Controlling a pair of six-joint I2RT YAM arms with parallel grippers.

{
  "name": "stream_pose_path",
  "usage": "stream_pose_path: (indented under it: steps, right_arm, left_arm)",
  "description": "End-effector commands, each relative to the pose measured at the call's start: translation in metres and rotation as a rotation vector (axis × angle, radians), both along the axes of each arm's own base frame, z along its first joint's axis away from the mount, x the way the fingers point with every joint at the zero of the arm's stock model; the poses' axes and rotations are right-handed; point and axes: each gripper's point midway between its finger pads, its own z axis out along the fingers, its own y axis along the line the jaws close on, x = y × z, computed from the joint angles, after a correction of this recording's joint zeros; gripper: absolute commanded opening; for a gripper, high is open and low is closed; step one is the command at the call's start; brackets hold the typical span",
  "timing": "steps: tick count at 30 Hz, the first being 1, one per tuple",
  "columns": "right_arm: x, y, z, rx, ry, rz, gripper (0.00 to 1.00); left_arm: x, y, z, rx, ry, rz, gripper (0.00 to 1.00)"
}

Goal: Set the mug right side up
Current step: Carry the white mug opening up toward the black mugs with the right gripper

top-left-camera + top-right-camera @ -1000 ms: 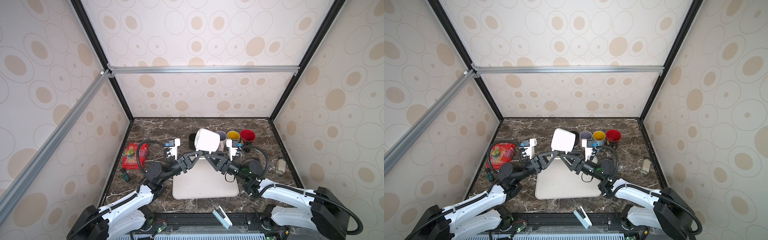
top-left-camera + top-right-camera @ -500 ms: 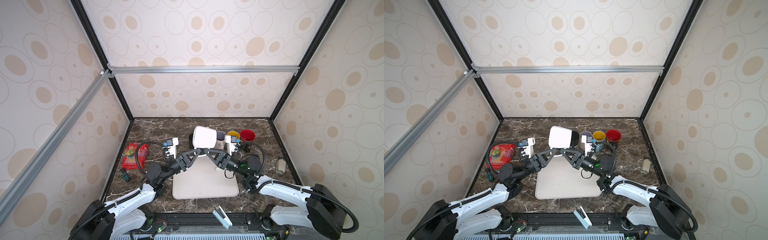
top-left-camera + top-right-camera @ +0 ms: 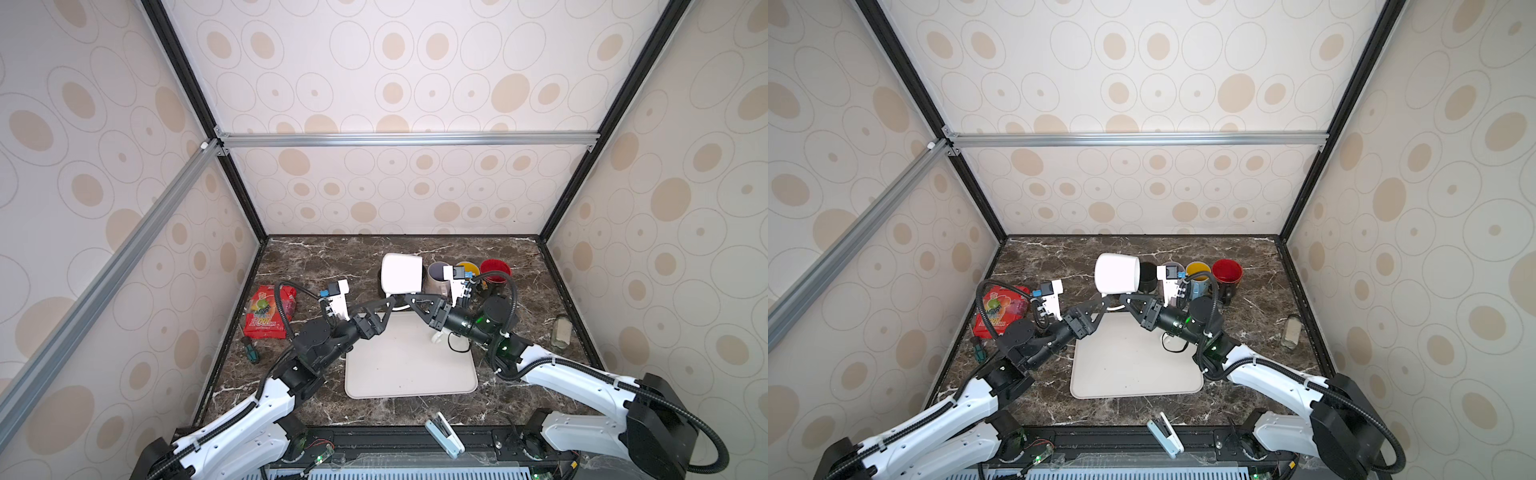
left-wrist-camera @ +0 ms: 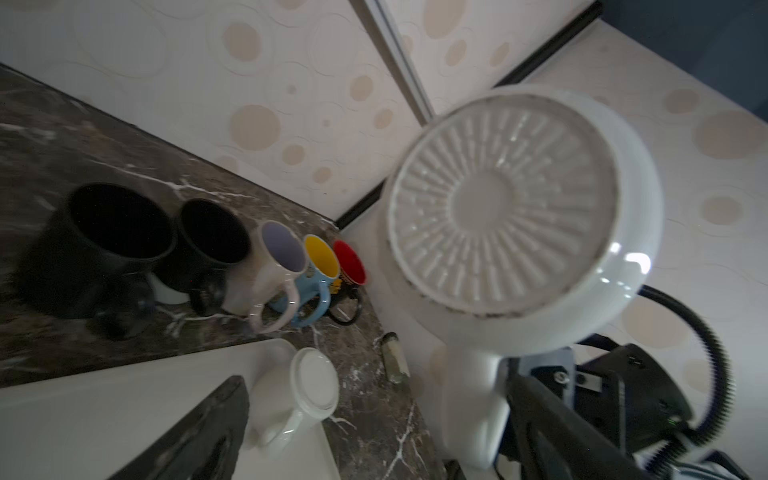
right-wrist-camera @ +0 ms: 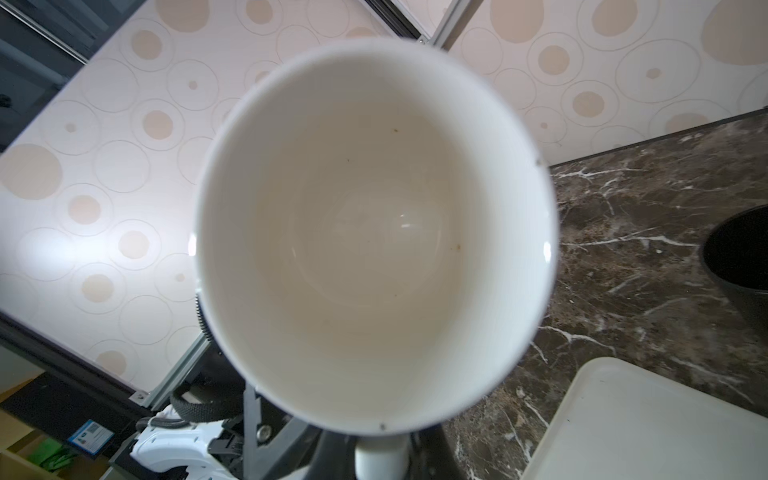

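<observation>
A large white mug [image 3: 401, 272] [image 3: 1117, 272] hangs on its side above the tray's far edge. Its ribbed base [image 4: 503, 203] faces the left wrist camera, and its empty inside [image 5: 374, 232] faces the right wrist camera. My right gripper [image 3: 411, 297] [image 3: 1123, 298] [image 5: 380, 453] is shut on the mug's handle [image 4: 473, 411] from below. My left gripper [image 3: 388, 301] [image 3: 1102, 301] [image 4: 378, 386] is open, its fingers spread wide. The handle sits close to one of its fingers.
A small white mug [image 4: 309, 384] stands upside down on the cream tray [image 3: 407, 365]. Black [image 3: 1148, 276], purple-lined [image 3: 438, 274], yellow [image 3: 467, 268] and red [image 3: 494, 270] mugs line the back. Also here: a snack bag [image 3: 270, 311], a screwdriver [image 3: 249, 349] and a jar [image 3: 561, 330].
The right gripper has closed on the handle and the left gripper's jaws have opened. The mug has drifted slightly back and left.
</observation>
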Motion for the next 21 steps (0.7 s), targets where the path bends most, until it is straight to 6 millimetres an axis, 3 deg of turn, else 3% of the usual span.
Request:
stream_pose_path:
  steps: [1, 6, 11, 16, 21]
  right_arm:
    - [0.012, -0.011, 0.033, -0.139, -0.108, -0.106, 0.00]
    - [0.050, -0.011, 0.030, -0.316, 0.029, -0.237, 0.00]
    - [0.076, 0.026, 0.018, -0.546, 0.123, -0.196, 0.00]
    - [0.109, 0.054, 0.000, -0.844, 0.057, -0.312, 0.00]
    - [0.147, 0.076, -0.010, -0.954, 0.045, -0.402, 0.00]
  left_arm:
    - [0.007, 0.053, -0.052, 0.342, 0.103, 0.239, 1.00]
    - [0.001, 0.058, -0.079, 0.453, 0.200, 0.223, 1.00]
    - [-0.005, 0.060, -0.109, 0.501, 0.282, 0.205, 1.00]
    - [-0.014, 0.043, -0.111, 0.434, 0.236, 0.100, 1.00]
    - [-0.022, 0.037, -0.130, 0.379, 0.279, 0.059, 1.00]
